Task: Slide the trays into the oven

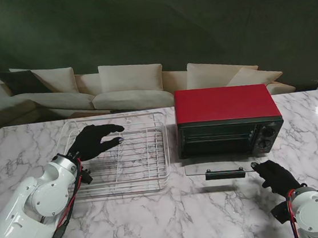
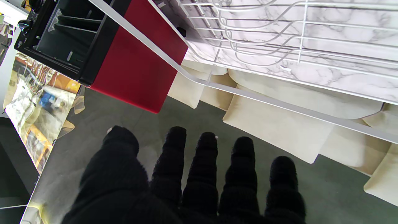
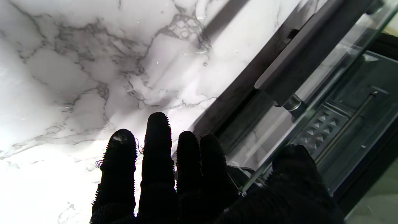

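A white wire tray lies on the marble table to the left of the red toaster oven. The oven's glass door is folded down flat, its black handle toward me. My left hand, in a black glove, hovers over the tray's left part with fingers spread, holding nothing. In the left wrist view that hand sits apart from the tray and the oven. My right hand rests at the door's right corner; in its wrist view the hand has straight fingers, with the thumb across the glass edge.
The marble table stretches toward me with bare surface between the two arms. A beige sofa with cushions stands behind the table's far edge. The oven's knobs are on its right front.
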You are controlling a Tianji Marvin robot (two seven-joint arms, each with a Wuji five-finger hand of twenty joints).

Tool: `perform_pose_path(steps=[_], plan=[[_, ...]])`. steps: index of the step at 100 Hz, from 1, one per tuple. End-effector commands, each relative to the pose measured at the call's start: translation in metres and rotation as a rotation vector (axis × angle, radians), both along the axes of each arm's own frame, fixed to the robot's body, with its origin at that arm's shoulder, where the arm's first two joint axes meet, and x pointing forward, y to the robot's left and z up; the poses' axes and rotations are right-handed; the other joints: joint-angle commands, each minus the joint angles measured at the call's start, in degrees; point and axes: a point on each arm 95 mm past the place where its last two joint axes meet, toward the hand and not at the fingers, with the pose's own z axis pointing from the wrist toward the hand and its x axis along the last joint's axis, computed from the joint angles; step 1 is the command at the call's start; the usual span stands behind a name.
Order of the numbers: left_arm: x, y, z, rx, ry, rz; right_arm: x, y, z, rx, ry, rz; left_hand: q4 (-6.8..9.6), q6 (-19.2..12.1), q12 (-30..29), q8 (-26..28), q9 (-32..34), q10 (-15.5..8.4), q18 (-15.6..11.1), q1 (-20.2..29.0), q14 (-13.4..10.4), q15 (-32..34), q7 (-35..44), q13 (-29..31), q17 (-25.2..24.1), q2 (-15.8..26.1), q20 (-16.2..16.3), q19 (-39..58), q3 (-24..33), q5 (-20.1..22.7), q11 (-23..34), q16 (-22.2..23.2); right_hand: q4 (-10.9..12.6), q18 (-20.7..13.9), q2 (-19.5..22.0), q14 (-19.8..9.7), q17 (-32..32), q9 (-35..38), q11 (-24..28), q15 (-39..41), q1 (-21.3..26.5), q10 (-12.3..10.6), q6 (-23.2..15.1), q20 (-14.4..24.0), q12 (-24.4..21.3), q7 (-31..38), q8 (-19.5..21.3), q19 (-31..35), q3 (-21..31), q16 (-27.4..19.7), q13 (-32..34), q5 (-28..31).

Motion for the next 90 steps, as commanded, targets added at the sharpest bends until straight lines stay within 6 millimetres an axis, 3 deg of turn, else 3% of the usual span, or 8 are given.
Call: perform_pose_path(steps=[1,42,77,90], plan=[[0.000,0.000,-0.003,0.005,0.015,-0.002,0.000,0.010,0.006,0.050,-0.026,0.023,-0.74,0.89,0.57,0.35,1.21,-0.15,0.86,1.08,0.03,0.78,0.48,0.93,-0.59,2.39,0.49,-0.69,-1.61,0.83,0.43,0.61,-0.03,0.48,-0.95,-0.70,-0.57,0.22,2.16,1.01,2.03,-2.00,-11.53,1.02,0.51,0.73,-1.06,0.91,0.45,0.72,-0.02,0.92],[0.001,0.001,-0.003,0.004,0.013,0.001,0.002,0.013,0.017,0.077,-0.093,0.052,-0.74,0.92,0.58,0.37,1.25,-0.11,0.83,1.07,0.04,0.80,0.52,0.95,-0.60,2.37,0.47,-0.70,-1.59,0.90,0.43,0.62,-0.45,0.70,-1.88,-0.68,-1.02,1.10,1.83,0.57,4.08,-2.62,-19.38,0.47,0.75,-2.64,-3.79,-0.27,0.26,0.56,-0.22,-0.72],[0.000,0.001,-0.003,0.004,0.013,0.002,0.008,0.016,0.022,0.112,-0.119,0.075,-0.75,0.94,0.58,0.36,1.29,-0.11,0.87,1.08,0.03,0.80,0.52,0.99,-0.61,2.41,0.45,-0.73,-1.58,0.92,0.44,0.62,-0.59,1.03,-2.55,-0.59,-1.40,1.19,1.50,0.14,3.96,-2.60,-25.22,0.26,1.02,-12.69,-12.83,-0.85,-0.19,0.60,-0.36,-2.25],[0.000,0.002,-0.004,0.004,0.014,0.002,0.009,0.017,0.022,0.118,-0.121,0.079,-0.75,0.90,0.57,0.36,1.23,-0.10,0.90,1.08,0.04,0.79,0.54,0.93,-0.65,2.48,0.45,-0.75,-1.58,0.95,0.40,0.62,-0.61,1.02,-2.67,-0.53,-1.52,1.47,0.88,-0.02,3.57,-2.63,-26.72,0.24,0.76,-13.46,-14.10,-0.95,-0.29,0.63,-0.61,-2.97]])
